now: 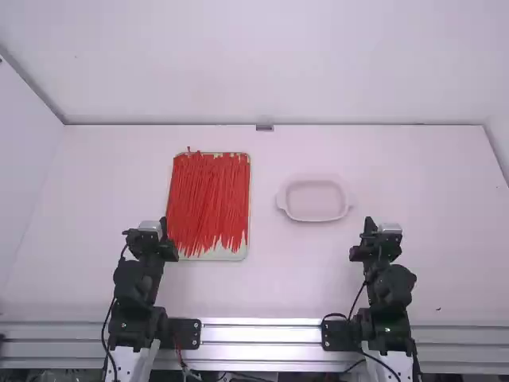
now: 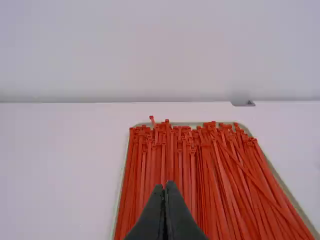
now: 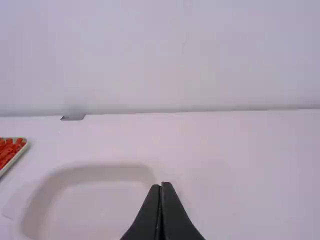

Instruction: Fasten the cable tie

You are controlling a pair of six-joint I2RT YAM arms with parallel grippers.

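– At the tip of the left arm (image 1: 139, 278), how do the left jaws stand?
– Pressed together, with nothing between them. The two black fingers (image 2: 150, 220) meet in a thin seam, and from the left wrist they show against the near ends of the ties.
– And the right jaws, on the right arm (image 1: 387, 286)?
– Pressed together as well, nothing pinched. Their black fingers (image 3: 150, 220) meet just to the right of the dish.
– Where are the ties themselves?
– The thin red plastic cable ties (image 1: 209, 203) lie in a dense sheaf on a flat beige rectangular tray (image 1: 250, 199). They run lengthwise away from the arms, heads at the far end, and a few cross on the slant. One head pokes out past the far left corner.
– How do the left jaws sit to that tray?
– Just beside its near left corner, seen from above.
– What else is on the white desk (image 1: 413, 159)?
– A shallow white oval dish with small side handles (image 1: 313, 185), right of the tray and apart from it. The right jaws sit to the dish's right, nearer the arm bases. A small grey bracket (image 1: 264, 126) sits at the desk's far edge.
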